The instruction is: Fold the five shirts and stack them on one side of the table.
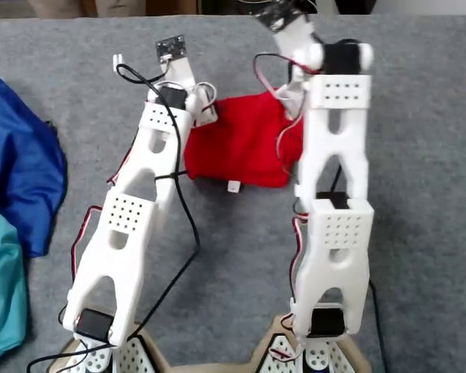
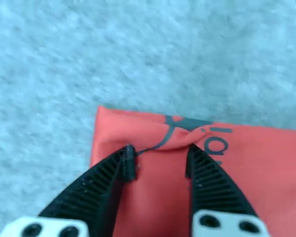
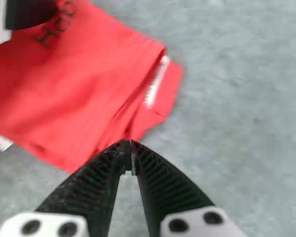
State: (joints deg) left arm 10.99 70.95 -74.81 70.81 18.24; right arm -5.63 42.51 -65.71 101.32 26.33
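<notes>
A folded red shirt [image 1: 241, 144] with dark print lies in the middle of the grey table [image 1: 419, 116], between my two arms. My left gripper [image 2: 160, 160] is open at the shirt's left edge [image 1: 196, 109]. Its fingertips [image 2: 128, 160] rest on the red shirt [image 2: 246, 168] near a corner, with a small wrinkle of cloth between them. My right gripper [image 3: 128, 150] is shut, its tips in the air well above the edge of the red shirt [image 3: 74, 94], beside the collar with its white label [image 3: 155, 81]. It pinches no cloth.
A blue shirt [image 1: 19, 163] lies crumpled at the table's left edge, with a teal shirt [image 1: 0, 291] in front of it. Black cables [image 1: 182, 210] trail along the left arm. Bare grey table spreads to the right of the right arm.
</notes>
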